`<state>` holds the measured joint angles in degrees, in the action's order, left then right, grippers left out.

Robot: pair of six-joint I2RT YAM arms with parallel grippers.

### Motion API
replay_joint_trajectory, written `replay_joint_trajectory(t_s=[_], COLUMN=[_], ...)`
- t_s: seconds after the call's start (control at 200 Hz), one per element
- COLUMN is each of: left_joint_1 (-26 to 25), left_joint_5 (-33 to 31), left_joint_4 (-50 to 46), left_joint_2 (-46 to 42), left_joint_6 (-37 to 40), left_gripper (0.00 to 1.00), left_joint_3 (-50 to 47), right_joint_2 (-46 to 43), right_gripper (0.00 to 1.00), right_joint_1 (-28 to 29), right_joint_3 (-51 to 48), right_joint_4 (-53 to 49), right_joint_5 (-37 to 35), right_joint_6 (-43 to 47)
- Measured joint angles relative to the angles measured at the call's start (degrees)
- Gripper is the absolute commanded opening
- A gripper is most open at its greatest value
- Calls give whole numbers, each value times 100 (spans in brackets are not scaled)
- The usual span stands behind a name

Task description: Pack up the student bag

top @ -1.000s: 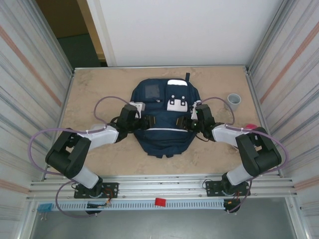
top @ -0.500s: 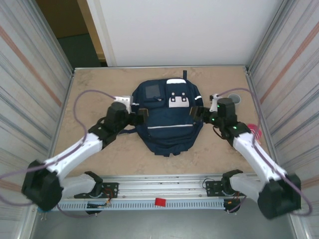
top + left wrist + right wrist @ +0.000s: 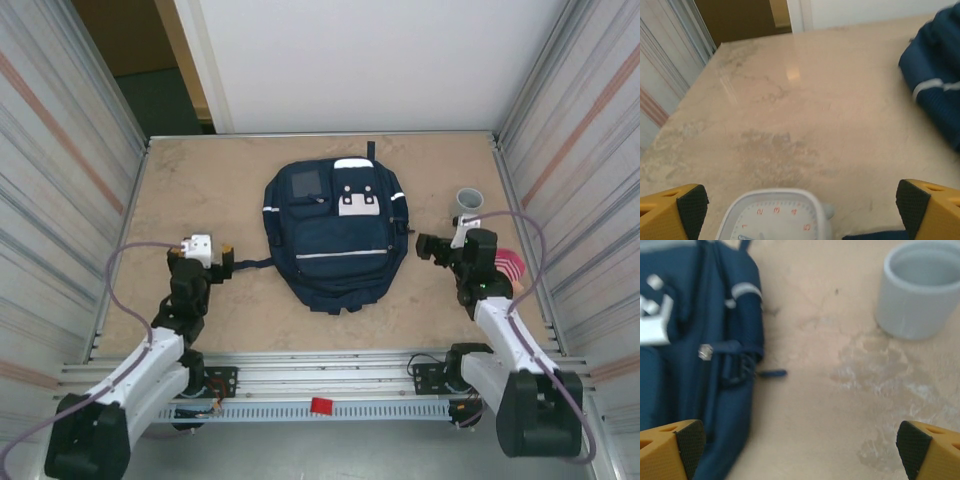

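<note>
Student bag point(image 3: 335, 235) flat on table point(image 3: 200, 180), apparently closed | left end effector point(image 3: 222, 263), right end effector point(image 3: 428, 246) wide, empty, flanking it | step: likely finishing | next: check for unpacked items

Bright, even overhead light. The top view is sharp, with only a faint, soft shadow round the bag point(image 3: 335, 235). In the left wrist view a pale patch of glare lies on the table point(image 3: 840, 150) toward its far edge, and the near clock point(image 3: 775, 217) looks soft. The right wrist view is blurred throughout; the cup point(image 3: 920, 295) has no crisp edges.
</note>
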<state>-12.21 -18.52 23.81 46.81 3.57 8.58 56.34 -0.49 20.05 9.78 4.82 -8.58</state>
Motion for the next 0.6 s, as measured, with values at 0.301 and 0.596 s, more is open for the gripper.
replay_joint_trajectory(t_s=[0.301,0.596], left_joint_1=[535,962], left_joint_5=[977,837], left_joint_4=[3005,2741], left_joint_2=[3571,4013], left_joint_6=[258,-63], left_gripper=[99,99], left_joint_3=[175,1316], right_joint_2=[2138,3215], right_gripper=[99,99], right_joint_1=[52,-326], right_joint_3=[-216,149], right_joint_4=[2612,3550], right_joint_5=[101,72], right_joint_6=[621,540])
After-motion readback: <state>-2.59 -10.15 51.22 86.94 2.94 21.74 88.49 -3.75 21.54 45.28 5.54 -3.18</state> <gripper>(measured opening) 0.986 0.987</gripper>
